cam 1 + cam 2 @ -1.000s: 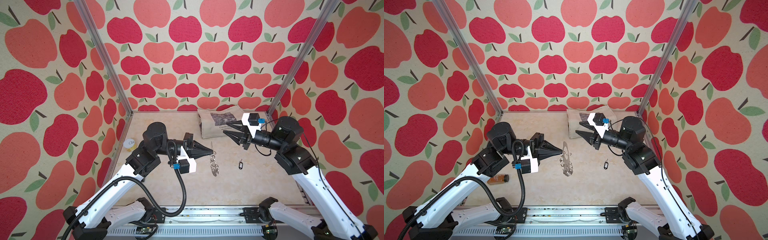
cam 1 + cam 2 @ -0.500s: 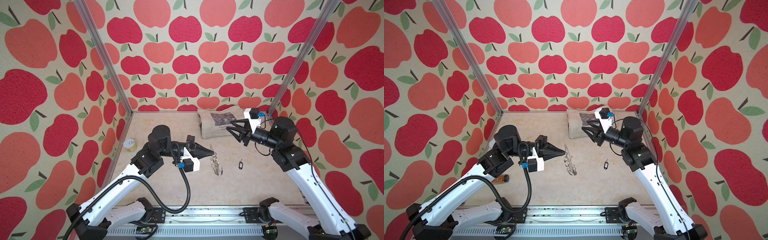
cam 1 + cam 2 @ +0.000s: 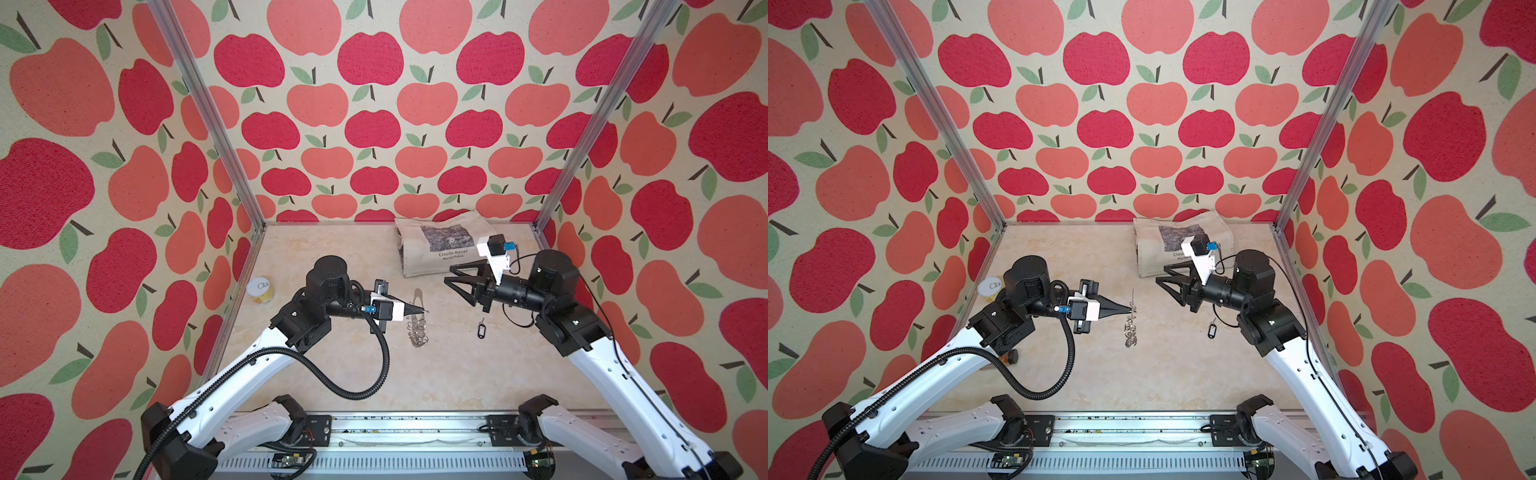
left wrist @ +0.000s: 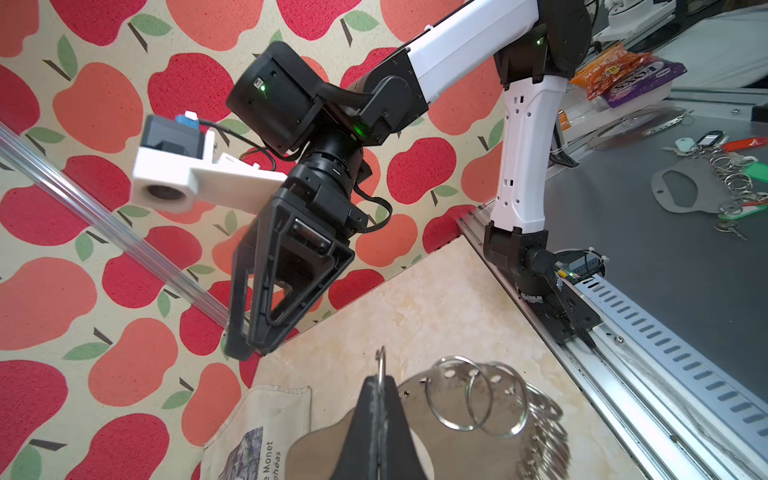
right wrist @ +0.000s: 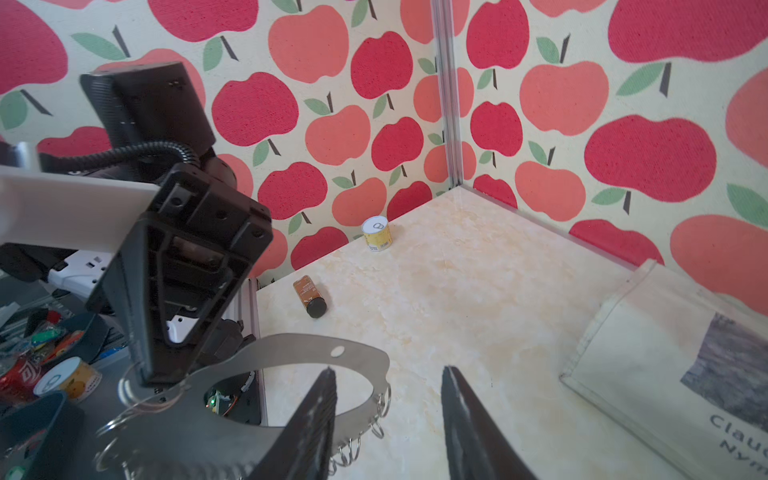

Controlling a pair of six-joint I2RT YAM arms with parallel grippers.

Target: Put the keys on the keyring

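The keyring (image 3: 417, 328) (image 3: 1131, 328) is a flat grey crescent plate fringed with silver rings, hanging edge-on above the table's middle. My left gripper (image 3: 422, 309) (image 3: 1128, 309) (image 4: 379, 378) is shut on one end ring of it. In the left wrist view the plate (image 4: 457, 440) spreads behind the jaws. The keys (image 3: 481, 330) (image 3: 1212, 330), a small silver key on a black tag, lie on the table to the right, under my right arm. My right gripper (image 3: 449, 275) (image 3: 1160, 275) (image 5: 386, 370) is open and empty, facing the keyring plate (image 5: 291, 353) from the right.
A printed cloth bag (image 3: 444, 245) (image 3: 1167, 237) (image 5: 665, 374) lies at the back right. A yellow can (image 3: 259, 291) (image 5: 377, 235) stands by the left wall. A brown bottle (image 5: 309, 297) (image 3: 1009, 356) lies near the front left edge.
My right gripper has come left and lower, closer to the keyring. The left gripper keeps its hold and has dropped a little, with the plate now edge-on to the top right view.
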